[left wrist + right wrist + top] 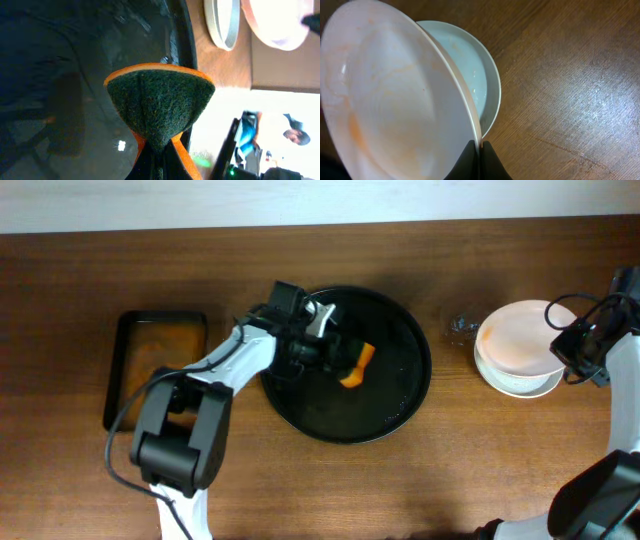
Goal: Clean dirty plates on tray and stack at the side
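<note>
At the right end of the counter (450, 480), the right claw (480, 150) is pinched onto the rim of a tilted white plate (395, 100) with faint orange streaks. This plate is held over a second plate (475, 70) lying flat on the wood. Well to the left, the left claw (155, 162) is clamped on an orange-and-green sponge (160, 100) over the round black tray (400, 415). Both plates sit right of that tray.

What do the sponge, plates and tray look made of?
By look: sponge is orange foam with a coarse dark-green fibrous scouring face; plates smooth white with a sheen, ceramic or melamine, can't tell; tray glossy black, reflective, probably plastic or coated metal.
</note>
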